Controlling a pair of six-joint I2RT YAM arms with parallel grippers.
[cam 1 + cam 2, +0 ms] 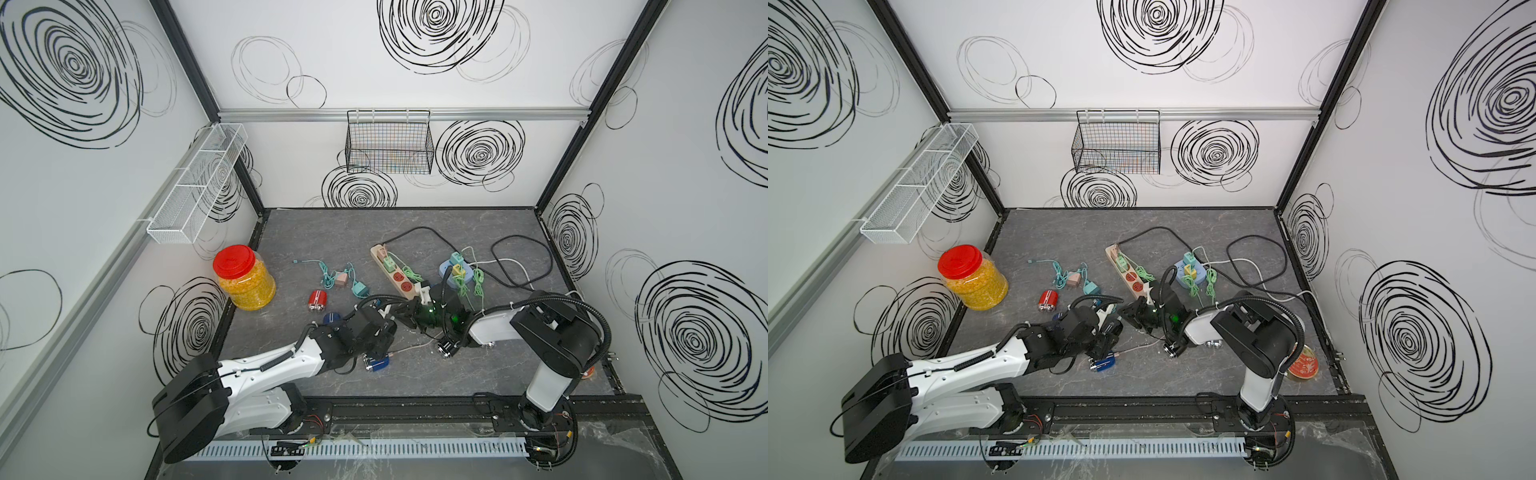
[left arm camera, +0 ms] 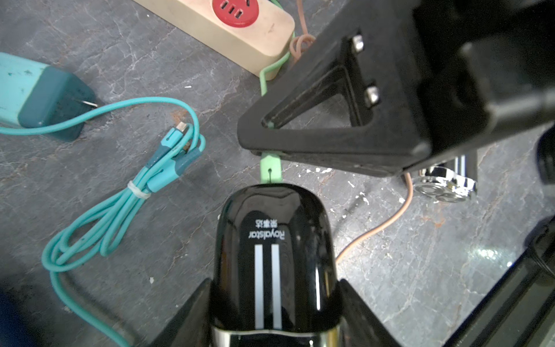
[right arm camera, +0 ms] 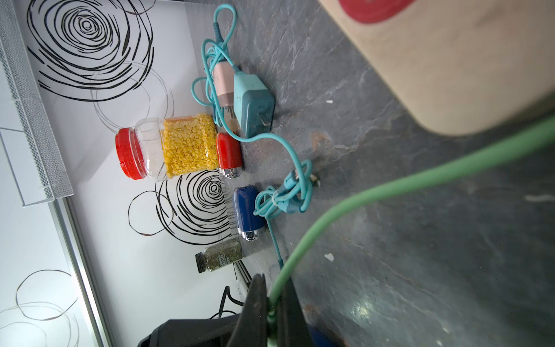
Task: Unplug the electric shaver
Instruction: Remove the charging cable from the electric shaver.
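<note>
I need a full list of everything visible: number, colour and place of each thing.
black shavers: 2, black, one in left jaws and one on table, front centre
green cable: 1, green, plugged into the held one
jar: 1, red lid, left side
red shaver: 1, red, beside jar
blue shavers: 2, blue, front left
power strip: 1, beige, centre
teal charger: 1, teal, left of power strip
wire baskets: 2, white and black, walls
left arm: 1, white-black, jaws on black shaver
right arm: 1, white-black, jaws on green cable

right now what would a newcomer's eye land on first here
The jar with a red lid and yellow filling, far left in both top views, stands out most. Mid-table the left gripper holds a black shaver, and the right gripper is pinched shut on the green cable plugged into its end.
</note>
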